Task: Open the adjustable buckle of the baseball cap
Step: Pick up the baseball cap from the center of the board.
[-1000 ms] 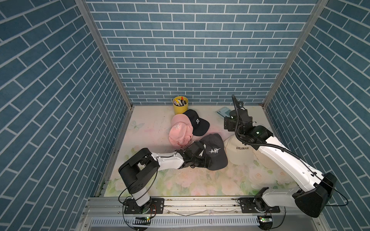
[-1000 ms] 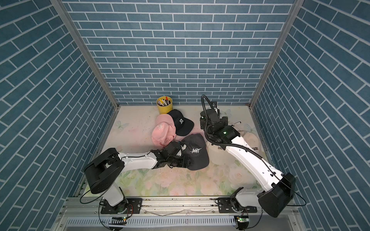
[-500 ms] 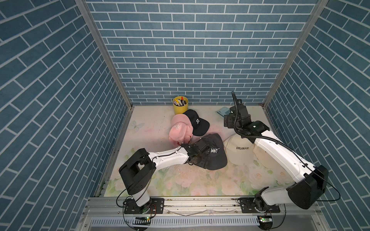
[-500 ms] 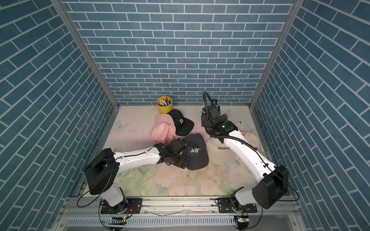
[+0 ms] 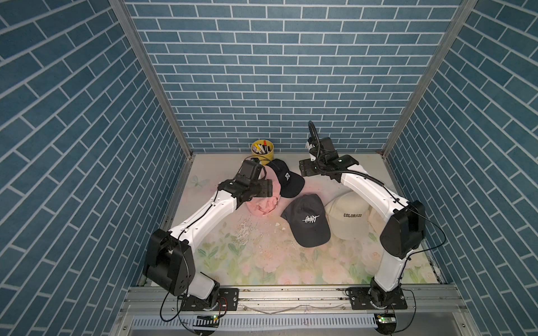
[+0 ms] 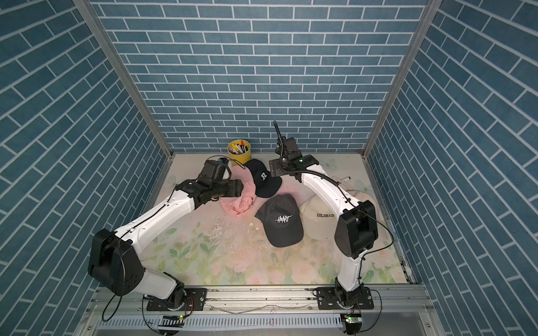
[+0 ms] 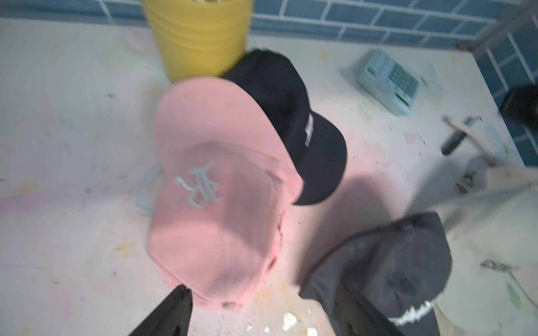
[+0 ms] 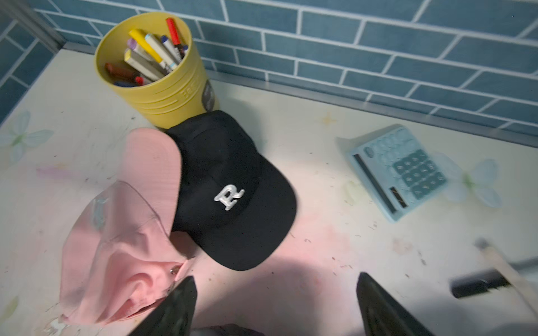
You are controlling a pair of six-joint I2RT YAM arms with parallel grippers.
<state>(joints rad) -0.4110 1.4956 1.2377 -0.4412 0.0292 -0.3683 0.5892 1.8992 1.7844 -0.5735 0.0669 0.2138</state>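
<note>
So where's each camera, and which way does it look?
Both top views: high in front, looking down on the table; left arm and right arm show.
Left wrist: on its arm, facing the pink cap; left end effector tips show.
Right wrist: on its arm, facing the black R cap; right end effector tips show.
Shared: both wrist views catch pink cap, yellow cup.

Both top views are sharp and evenly bright, lit from overhead. The brick walls [image 5: 262, 72] splay toward the frame edges, and shadows on the table [image 5: 262, 261] are soft. The left wrist view is motion-blurred all over, smearing the pink cap [image 7: 215, 189] and yellow cup [image 7: 198, 37]. The right wrist view is crisper on the black cap [image 8: 227, 186], but the calculator [image 8: 398, 171] smears and a dark shadow lies beside that cap.
</note>
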